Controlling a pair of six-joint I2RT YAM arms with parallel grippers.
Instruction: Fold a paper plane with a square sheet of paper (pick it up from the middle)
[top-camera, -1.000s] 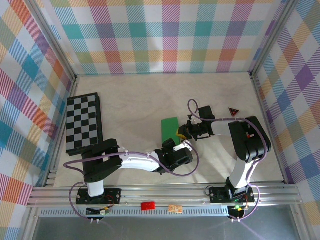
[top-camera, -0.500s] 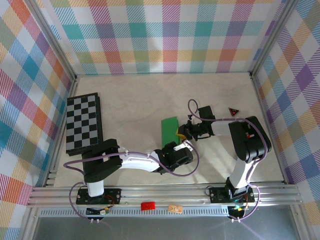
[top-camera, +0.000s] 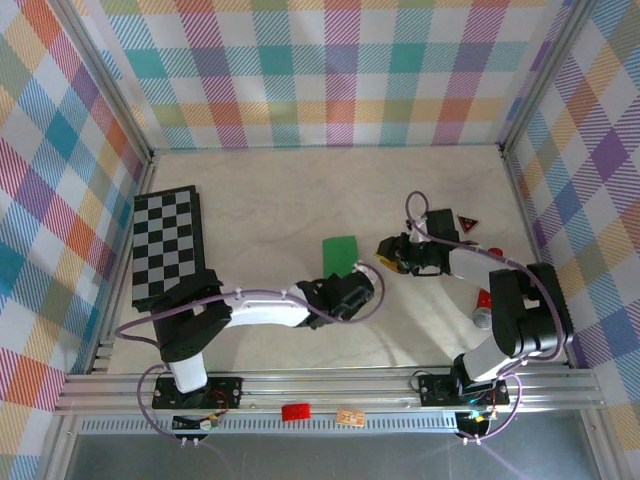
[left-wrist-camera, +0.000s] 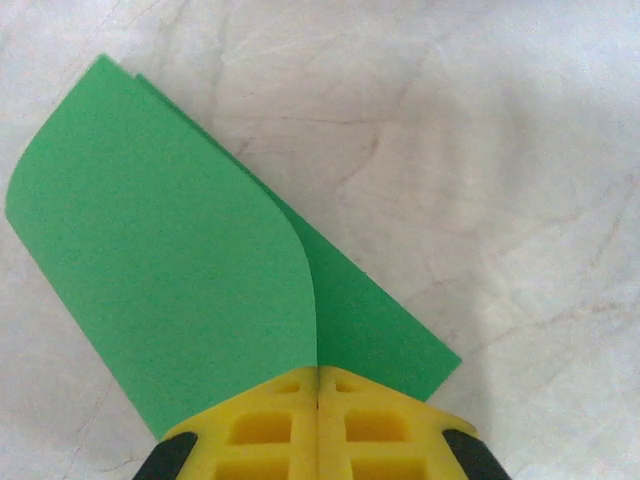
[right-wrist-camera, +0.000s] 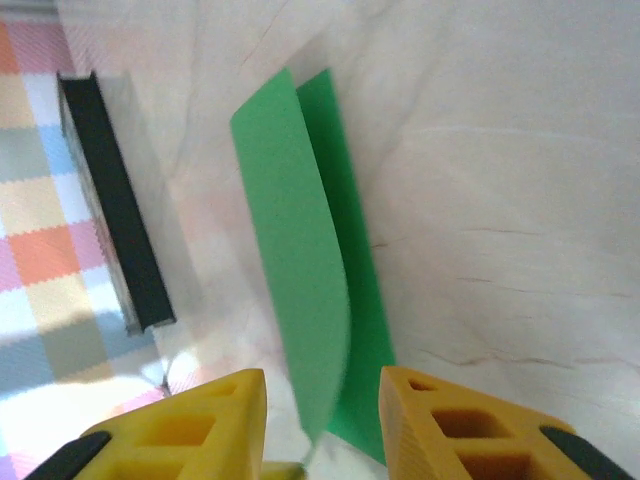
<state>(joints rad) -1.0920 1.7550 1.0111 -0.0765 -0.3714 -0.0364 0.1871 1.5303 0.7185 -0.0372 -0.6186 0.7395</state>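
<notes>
The green sheet of paper (top-camera: 340, 252) is seen just right of centre in the top view, lying on the pale marbled desk (top-camera: 270, 190). It is folded over on itself, with the upper flap bowed upward off the lower layer.

In the left wrist view the near edge of the sheet (left-wrist-camera: 170, 270) is pinched at the bottom centre of the frame by the left gripper (left-wrist-camera: 318, 400). Its yellow jaws are clenched together on the paper, and the curved flap runs down into the seam between them. In the top view this gripper (top-camera: 355, 280) is found just below the sheet.

The right gripper (top-camera: 384, 250) is placed just right of the paper. In its own view the jaws (right-wrist-camera: 322, 420) are released and stand apart, with the raised flap (right-wrist-camera: 295, 240) reaching down toward the gap between them. Contact cannot be told.

A checkered board (top-camera: 168, 247) is laid at the left of the desk, well apart from the sheet. A small red-and-black triangle (top-camera: 467, 224) is set at the right. On the rail at the bottom edge a small tag (top-camera: 349, 417) is fixed, its markings too small to be read.
</notes>
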